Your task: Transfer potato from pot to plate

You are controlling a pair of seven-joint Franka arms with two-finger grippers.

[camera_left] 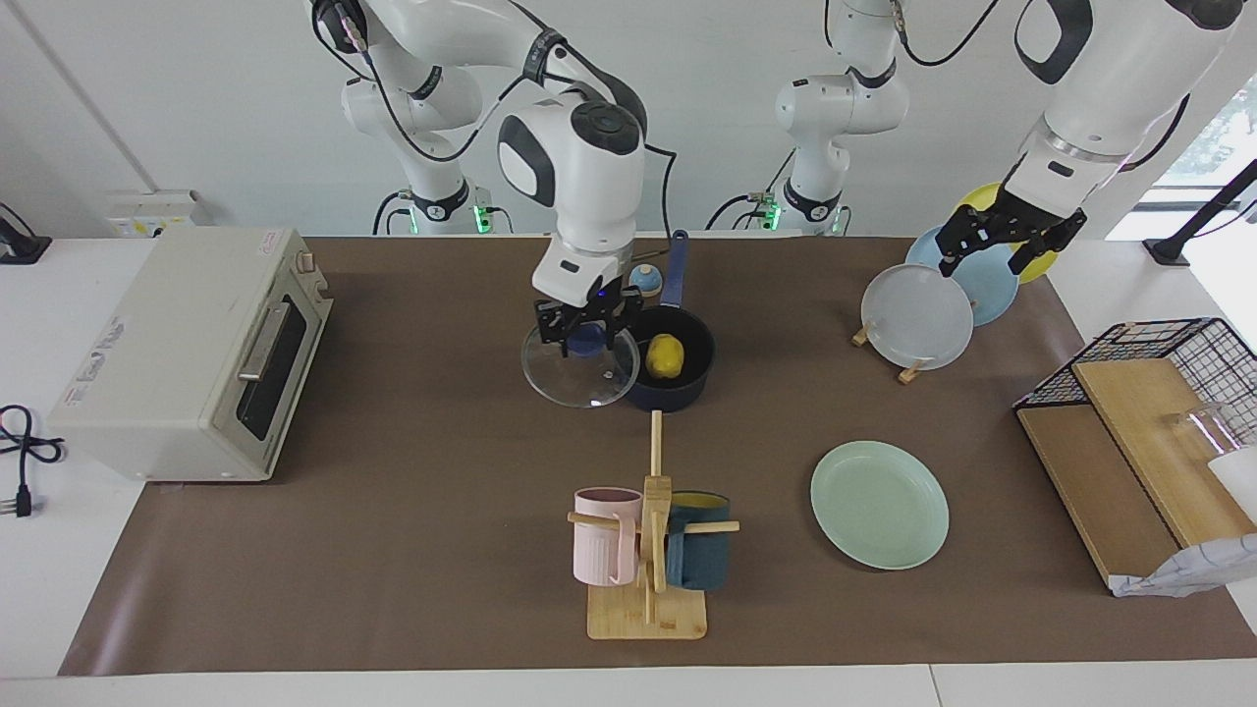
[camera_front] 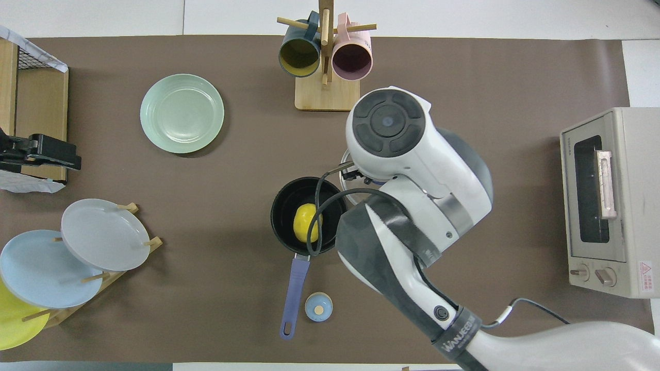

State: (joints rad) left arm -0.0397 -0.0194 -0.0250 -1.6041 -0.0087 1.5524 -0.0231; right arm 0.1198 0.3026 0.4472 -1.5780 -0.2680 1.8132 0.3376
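Nearest the robots, a small pale blue domed knob (camera_left: 644, 278) sits on the brown tabletop (camera_left: 412, 511) beside the long blue handle of the small dark navy saucepan (camera_left: 678, 378). The glossy bright yellow lumpy potato (camera_left: 665, 354) lies inside that pot. The right gripper (camera_left: 585, 334) hangs over the tabletop just beside the pot, toward the right arm's end, its fingers clamped on the blue knob of a round clear glass lid (camera_left: 579, 373) held off the pot. The left gripper (camera_left: 997, 243) waits over the rack of grey, light blue and yellow plates (camera_left: 918, 314), fingers spread wide apart. Farther from the robots, toward the left arm's end, lies the round pale mint-green plate (camera_left: 880, 504).
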